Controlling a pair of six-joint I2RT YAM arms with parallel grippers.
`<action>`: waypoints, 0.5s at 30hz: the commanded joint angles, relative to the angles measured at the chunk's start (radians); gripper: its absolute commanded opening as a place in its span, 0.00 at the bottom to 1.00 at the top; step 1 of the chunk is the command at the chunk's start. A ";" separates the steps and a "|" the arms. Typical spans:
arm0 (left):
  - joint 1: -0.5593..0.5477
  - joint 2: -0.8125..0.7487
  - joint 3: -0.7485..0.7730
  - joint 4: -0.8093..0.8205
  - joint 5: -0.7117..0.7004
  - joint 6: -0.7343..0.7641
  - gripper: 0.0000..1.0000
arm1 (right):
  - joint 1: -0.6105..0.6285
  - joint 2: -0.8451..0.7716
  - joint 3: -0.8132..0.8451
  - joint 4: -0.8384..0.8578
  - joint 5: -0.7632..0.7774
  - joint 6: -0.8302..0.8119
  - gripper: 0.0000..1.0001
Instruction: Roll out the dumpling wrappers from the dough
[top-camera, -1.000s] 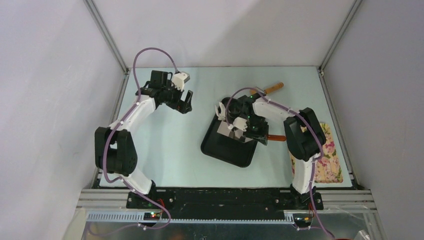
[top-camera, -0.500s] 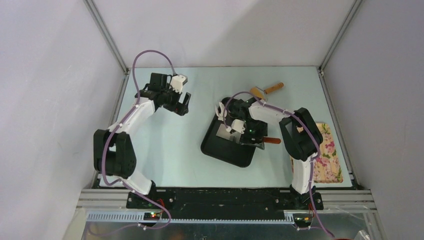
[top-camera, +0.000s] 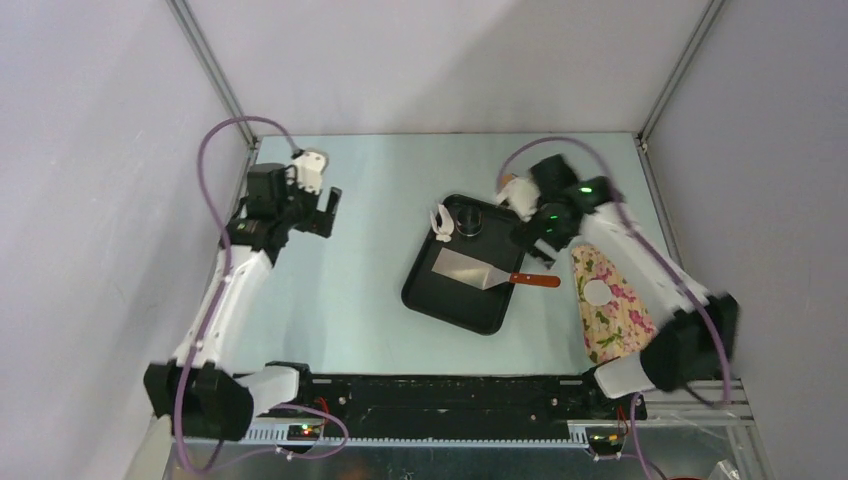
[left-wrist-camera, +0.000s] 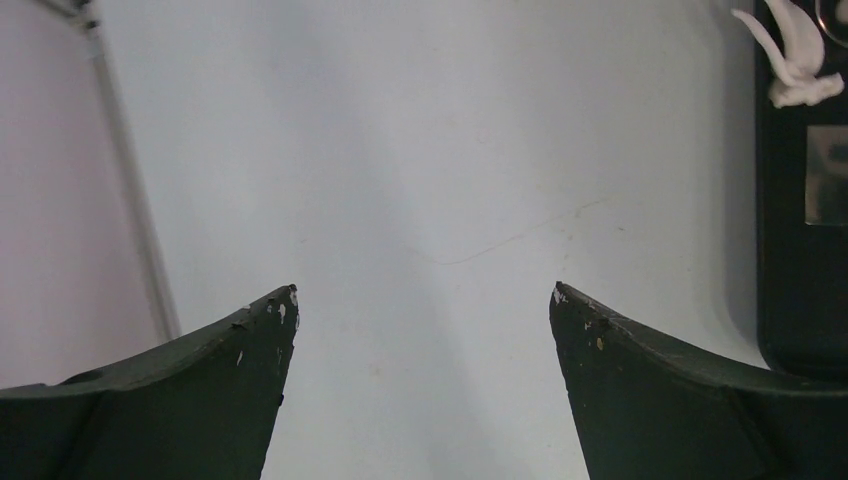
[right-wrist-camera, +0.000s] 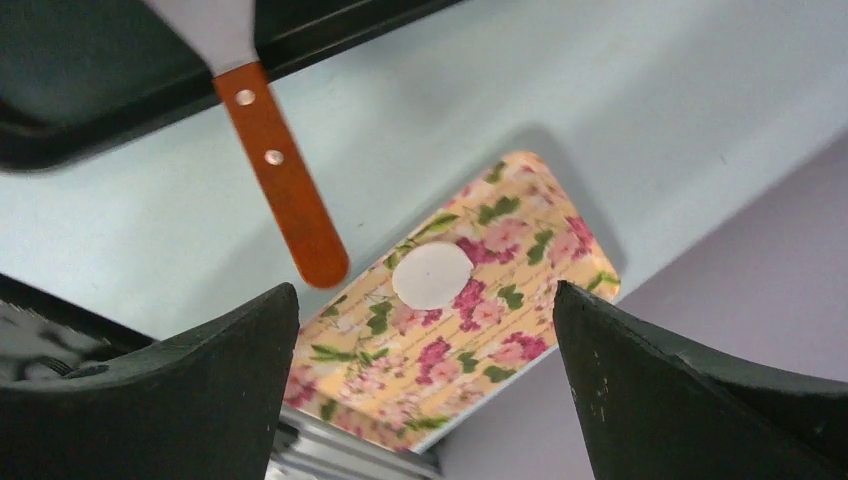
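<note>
Dough (right-wrist-camera: 432, 276), pressed into a thin, round white disc, lies on a floral mat (right-wrist-camera: 520, 240) beneath the right gripper (right-wrist-camera: 426, 292), whose jaws stand wide apart and empty. Over the table (left-wrist-camera: 400, 150), the left gripper (left-wrist-camera: 424, 292) hangs equally wide, holding nothing.

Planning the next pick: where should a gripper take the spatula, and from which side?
Take the spatula by its orange handle, which juts past the black tray rightward; come from above, jaws across its narrow width. Its blade lies flat.
</note>
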 joint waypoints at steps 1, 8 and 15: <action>0.145 -0.202 -0.040 0.013 0.109 -0.036 1.00 | -0.169 -0.289 0.009 0.076 -0.211 0.179 0.99; 0.226 -0.549 -0.218 0.001 0.170 -0.050 1.00 | -0.317 -0.821 -0.281 0.326 -0.117 0.352 0.99; 0.231 -0.714 -0.288 0.006 0.088 -0.058 1.00 | -0.339 -1.289 -0.494 0.427 -0.024 0.386 0.99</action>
